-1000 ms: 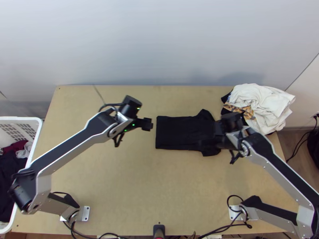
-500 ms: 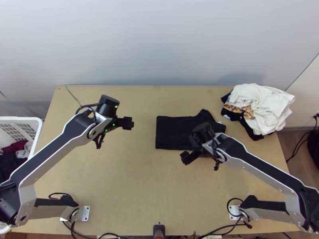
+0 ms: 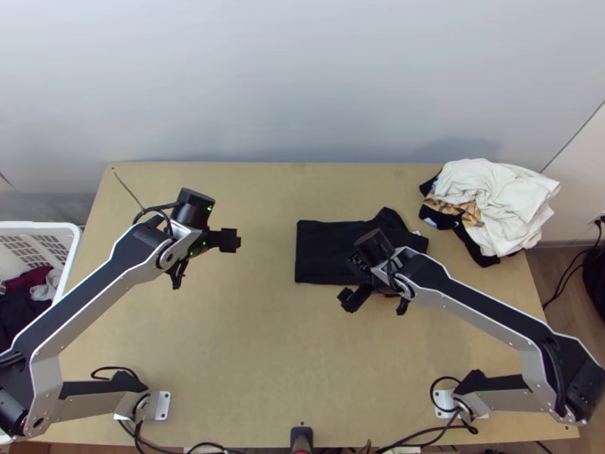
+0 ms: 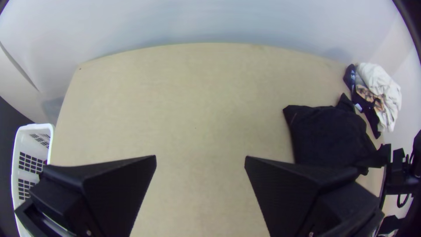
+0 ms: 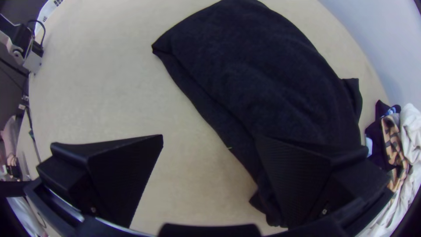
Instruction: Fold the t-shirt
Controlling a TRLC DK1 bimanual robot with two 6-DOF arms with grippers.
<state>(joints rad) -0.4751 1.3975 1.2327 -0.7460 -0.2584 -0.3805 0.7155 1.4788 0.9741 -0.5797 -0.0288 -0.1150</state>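
In the top view, with the light wooden table as a clock face and twelve at its far edge, the black cloth T-shirt lay flat and folded over itself at one o'clock. Its straight, squared end faced nine, and a pointed sleeve corner stuck out towards one. The left gripper, wide, flat and black-fingered, hung around ten or eleven o'clock, well apart from the shirt. The matching right gripper was at the shirt's six o'clock side, near its edge. A crumpled pile of white, black and patterned cloth sat at two, and a white plastic laundry basket stood at nine.

In the left wrist view, the left gripper was released, its fingers wide apart with bare wood between them.

In the right wrist view, the right gripper was released too, fingers spread. One finger overlapped the shirt's layered edge; whether it touched the cloth, I couldn't tell.
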